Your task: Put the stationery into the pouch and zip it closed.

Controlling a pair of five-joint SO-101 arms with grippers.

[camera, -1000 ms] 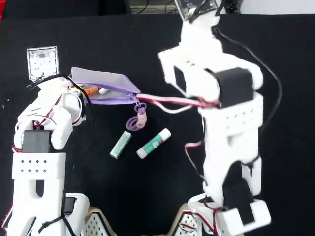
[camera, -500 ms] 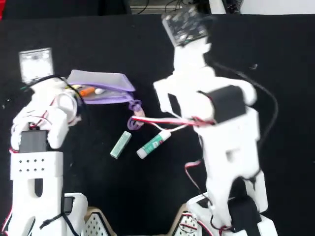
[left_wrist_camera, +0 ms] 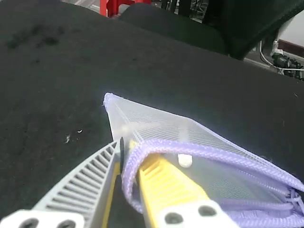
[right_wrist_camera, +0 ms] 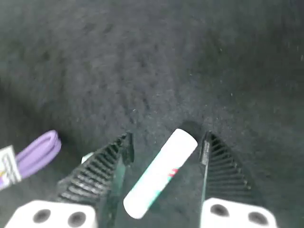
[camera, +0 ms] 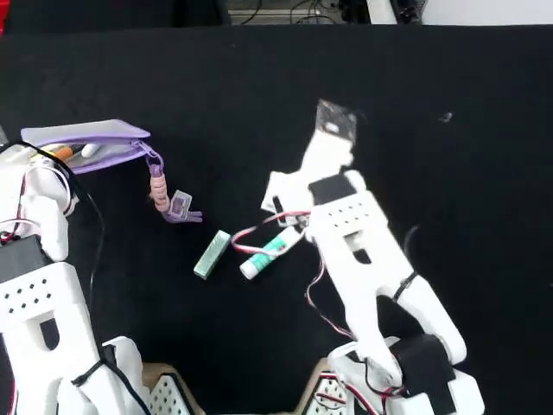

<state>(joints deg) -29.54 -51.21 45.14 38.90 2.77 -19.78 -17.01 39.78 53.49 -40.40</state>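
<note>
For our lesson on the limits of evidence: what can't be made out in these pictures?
High view: one end of the glue stick lies hidden under the right arm.
Left wrist view: the pouch is cut off by the picture's edge; its contents blur behind the mesh.

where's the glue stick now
High view: the glue stick lies on the table, right of the green eraser, between the open fingers of the right gripper.

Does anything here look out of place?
Nothing is broken or spilled. The purple pouch, pinched at its rim by the left hand, gapes open, its pull cord trailing beside it. A glue stick, framed by the open right hand, and a green eraser lie loose outside it.
</note>
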